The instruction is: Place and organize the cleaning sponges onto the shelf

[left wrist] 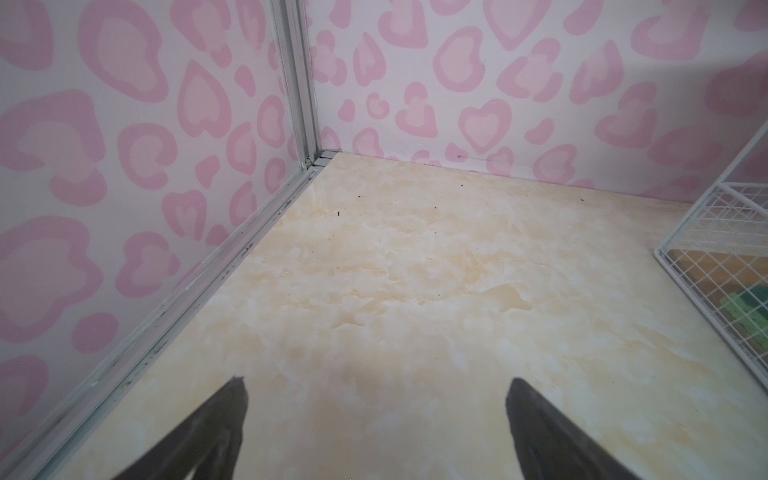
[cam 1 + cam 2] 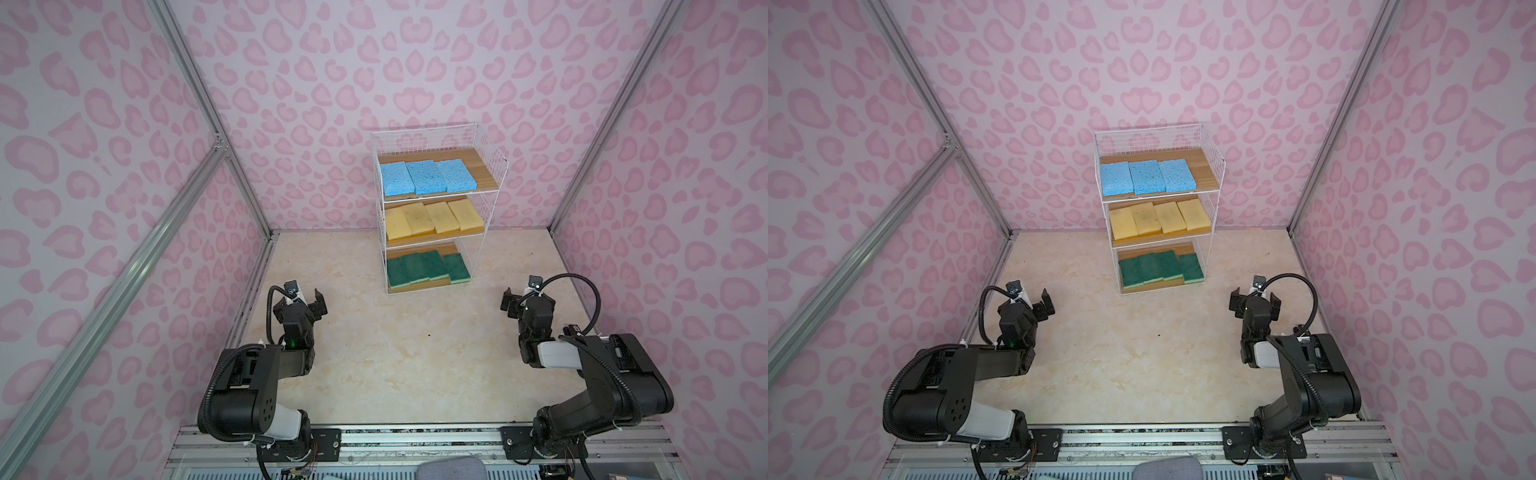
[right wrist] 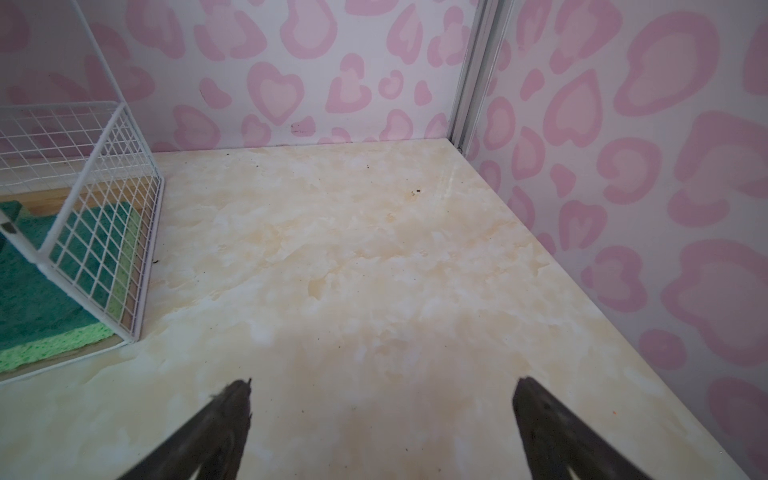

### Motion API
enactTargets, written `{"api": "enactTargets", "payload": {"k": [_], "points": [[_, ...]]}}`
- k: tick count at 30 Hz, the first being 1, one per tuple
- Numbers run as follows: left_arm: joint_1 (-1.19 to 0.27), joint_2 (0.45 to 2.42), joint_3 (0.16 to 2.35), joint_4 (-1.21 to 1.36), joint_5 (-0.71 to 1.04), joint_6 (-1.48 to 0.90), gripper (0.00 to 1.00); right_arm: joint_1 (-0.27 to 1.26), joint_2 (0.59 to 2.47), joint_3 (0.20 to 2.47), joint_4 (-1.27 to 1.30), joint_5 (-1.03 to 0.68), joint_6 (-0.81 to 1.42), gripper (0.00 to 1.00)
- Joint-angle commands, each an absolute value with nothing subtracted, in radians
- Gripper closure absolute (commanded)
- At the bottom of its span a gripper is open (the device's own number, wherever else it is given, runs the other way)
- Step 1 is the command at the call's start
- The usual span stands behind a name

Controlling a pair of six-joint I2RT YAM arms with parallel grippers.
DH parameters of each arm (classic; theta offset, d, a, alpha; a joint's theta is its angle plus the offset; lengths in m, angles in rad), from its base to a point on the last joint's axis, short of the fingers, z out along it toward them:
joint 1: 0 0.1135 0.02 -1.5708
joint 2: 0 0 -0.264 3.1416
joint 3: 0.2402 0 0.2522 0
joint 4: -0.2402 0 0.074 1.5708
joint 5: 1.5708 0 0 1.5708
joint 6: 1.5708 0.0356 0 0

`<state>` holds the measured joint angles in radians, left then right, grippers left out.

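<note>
Looks like the job is done: no sponges on the table (image 2: 395, 353), all are on the shelf (image 2: 492, 162) at the far middle.

Left gripper (image 1: 376, 384) sits near-left and right gripper (image 3: 382, 381) near-right. Both have their jaws wide apart with nothing in them, and both are well apart from the shelf.

What's left is probably park and verify:
- Keep both arms low and back, with no swing toward the wire frame. It looks light and would likely shift if bumped.
- Optional tidy: the rightmost green sponge sits slightly nearer and offset from its row. If squared up, a push from the open front would likely do better than a regrasp, because the tier above leaves little room.
- Blue and yellow rows look fine, leave them.

Counts from both top views:
- blue sponges (image 2: 426, 177): 3, top board
- yellow sponges (image 2: 434, 217): 4, middle board
- green sponges (image 2: 419, 266): 4, bottom board, the left ones overlapping
- total: 11
- boards: 3
- shelf: 1
- grippers: 2
</note>
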<state>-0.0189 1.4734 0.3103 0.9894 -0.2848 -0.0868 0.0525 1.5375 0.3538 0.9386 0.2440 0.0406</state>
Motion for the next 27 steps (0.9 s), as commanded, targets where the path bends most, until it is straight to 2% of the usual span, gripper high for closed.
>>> {"api": "enactTargets", "payload": {"k": [1, 6, 9, 12, 14, 17, 20, 27], "points": [[-0.017, 1.473, 0.312, 1.009, -0.282, -0.088, 0.02, 0.053, 1.537, 0.345, 0.957, 0.253, 0.037, 0.00], [-0.018, 1.469, 0.306, 1.015, -0.282, -0.090, 0.02, 0.055, 1.526, 0.316, 1.015, 0.260, 0.037, 0.00], [-0.014, 1.443, 0.249, 1.091, -0.339, -0.123, 0.02, 0.038, 1.510, 0.132, 1.334, 0.269, 0.060, 0.00], [0.006, 1.432, 0.196, 1.174, -0.306, -0.134, 0.02, 0.003, 1.598, 0.058, 1.551, 0.228, 0.089, 0.01], [0.005, 1.443, 0.235, 1.113, -0.308, -0.134, 0.02, 0.006, 1.590, 0.131, 1.429, 0.221, 0.078, 0.00], [-0.016, 1.472, 0.312, 1.008, -0.247, -0.076, 0.02, 0.009, 1.515, 0.316, 0.973, 0.207, 0.072, 0.00], [-0.009, 1.470, 0.320, 0.993, -0.213, -0.073, 0.02, 0.075, 1.547, 0.305, 1.052, 0.301, 0.023, 0.00], [-0.006, 1.472, 0.320, 0.996, -0.206, -0.073, 0.02, 0.073, 1.536, 0.337, 0.972, 0.291, 0.028, 0.00]]}}
